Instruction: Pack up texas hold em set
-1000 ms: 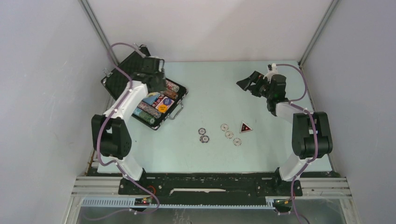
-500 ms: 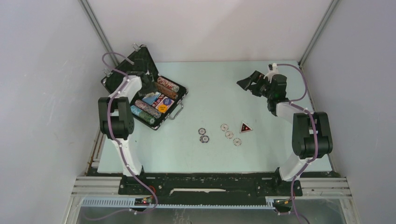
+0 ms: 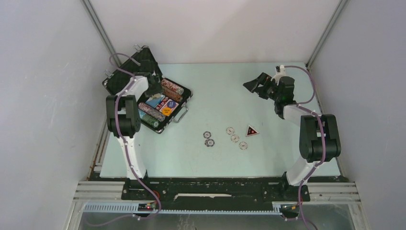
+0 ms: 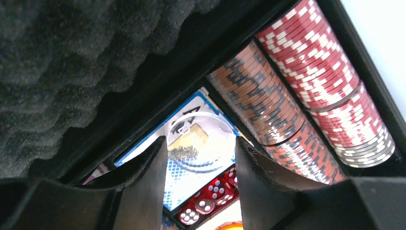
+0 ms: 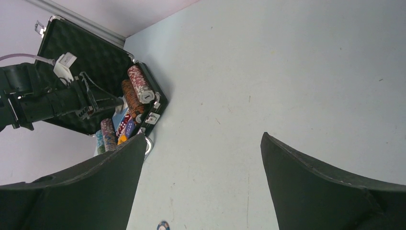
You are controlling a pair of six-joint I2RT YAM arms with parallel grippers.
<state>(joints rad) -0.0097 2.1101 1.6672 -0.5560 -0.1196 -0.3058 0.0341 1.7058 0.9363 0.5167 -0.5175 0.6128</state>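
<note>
**A:** What is listed nearest?

**B:** Five loose chips (image 3: 209, 142) are logged on the counter (image 3: 268, 158), near its middle. A red triangular piece (image 3: 252, 131) is noted just to their right. None of these is packed yet.

**A:** And farther back?

**B:** The case (image 3: 143, 60) is recorded at the far left, its lid raised. Rows of chips (image 4: 311, 72) are seated in its slots, and a blue card deck (image 4: 178, 203) and red dice (image 4: 210, 191) are entered beside them. The left hand (image 4: 200, 141) is held inside the case, above the deck. A clear round disc (image 4: 201, 127) is pinched between its fingers (image 4: 143, 191), as far as can be judged.

**A:** The other hand?

**B:** The right hand (image 5: 203, 135) is listed at the far right, spread wide above bare counter, and nothing is held in it.

**A:** Overall status?

**B:** Packing is judged mostly done. The disc is to be set down, the counter pieces are to be collected, and the lid is to be closed.
</note>
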